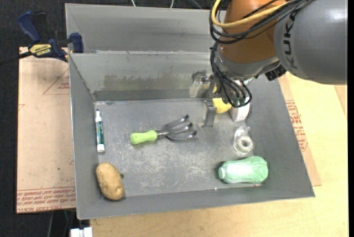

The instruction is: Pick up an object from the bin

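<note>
In the camera view the gripper (211,114) hangs low over the floor of the grey metal bin (166,167), near its back wall and right of the middle. Whether it stands apart or together I cannot tell. Just beside it, half hidden under the wrist, lies a small yellow rounded thing (222,105), too covered to name. The nearest plain candidate is the hand fork with lime-green handle and grey metal tines (164,132), lying flat in the middle of the bin, tines toward the gripper. It looks stiff and fairly light. The metal would likely slip, so the handle seems the better hold, taken across its width. Open floor lies all around it. Toward the front right corner lie a clear plastic ring (242,143) and a crumpled green plastic bundle (243,170). A brown potato (110,180) sits in the front left corner, and a white marker with green label (99,131) hugs the left wall.
</note>
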`<state>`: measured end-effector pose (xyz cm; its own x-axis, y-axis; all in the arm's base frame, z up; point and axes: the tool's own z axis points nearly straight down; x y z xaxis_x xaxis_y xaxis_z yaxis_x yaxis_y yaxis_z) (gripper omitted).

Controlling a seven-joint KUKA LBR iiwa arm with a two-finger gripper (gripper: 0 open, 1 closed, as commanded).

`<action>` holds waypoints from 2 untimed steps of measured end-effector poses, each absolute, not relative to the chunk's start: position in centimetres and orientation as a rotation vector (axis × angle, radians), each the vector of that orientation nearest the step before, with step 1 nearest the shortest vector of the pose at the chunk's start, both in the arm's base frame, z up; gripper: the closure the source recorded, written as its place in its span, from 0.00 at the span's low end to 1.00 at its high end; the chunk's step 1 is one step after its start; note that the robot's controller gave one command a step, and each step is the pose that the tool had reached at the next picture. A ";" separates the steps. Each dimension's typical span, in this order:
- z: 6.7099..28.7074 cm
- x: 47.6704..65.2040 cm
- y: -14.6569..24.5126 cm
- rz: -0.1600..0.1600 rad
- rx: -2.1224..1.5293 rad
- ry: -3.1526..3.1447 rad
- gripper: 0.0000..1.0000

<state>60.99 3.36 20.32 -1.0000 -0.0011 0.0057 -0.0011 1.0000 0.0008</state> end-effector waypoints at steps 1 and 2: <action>20.8 61.1 3.3 -0.002 0.000 -3.143 0.00; 12.2 60.2 3.9 -0.002 0.060 -3.146 0.00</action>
